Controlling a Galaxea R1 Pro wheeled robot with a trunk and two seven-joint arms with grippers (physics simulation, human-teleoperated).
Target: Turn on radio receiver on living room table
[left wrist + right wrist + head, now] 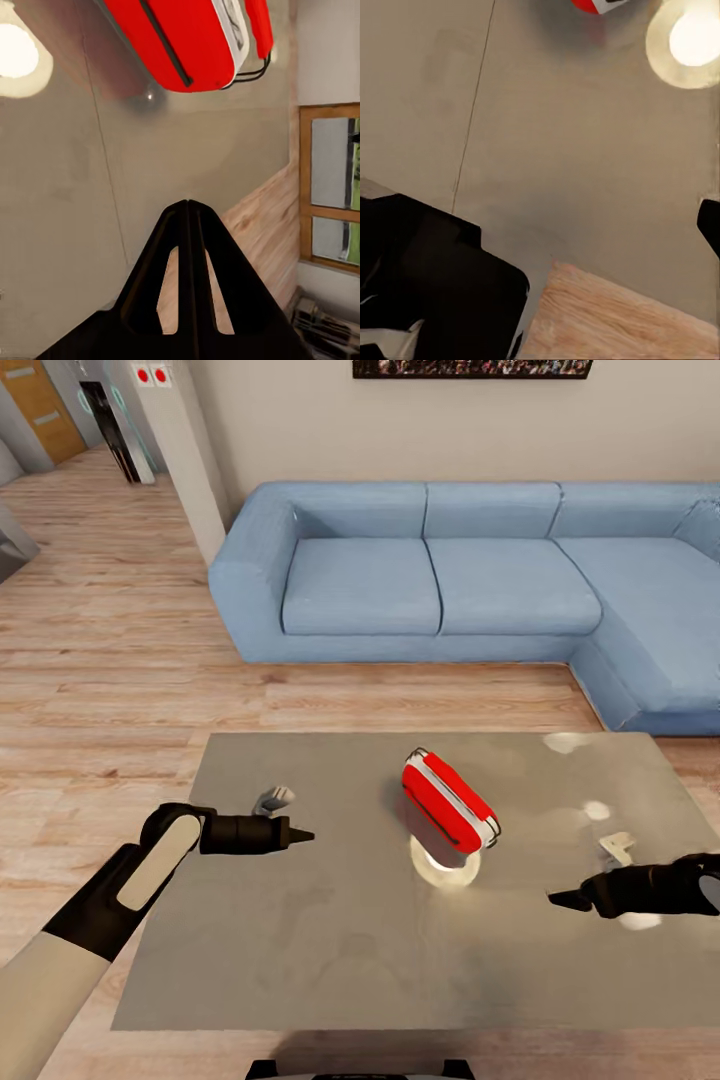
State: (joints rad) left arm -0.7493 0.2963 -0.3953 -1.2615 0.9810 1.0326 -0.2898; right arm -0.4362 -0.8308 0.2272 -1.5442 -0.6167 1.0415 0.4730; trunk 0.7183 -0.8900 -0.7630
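Centrally, radio receiver (449,800) between end effectors — left (303,836) pinched together; right (556,899) state unclear

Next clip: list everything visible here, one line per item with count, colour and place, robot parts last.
radio receiver: one, bright red with a white band, near the middle of the table, lying tilted.
table: one, glossy grey-taupe, directly before the robot.
sofa: one, blue, L-shaped, behind the table against the wall.
framed picture: one, dark, on the wall above the sofa.
floor: light wood planks, around the table.
left gripper: one, black, fingers together, over the table left of the radio.
right gripper: one, black, over the table's right part, pointing toward the radio.
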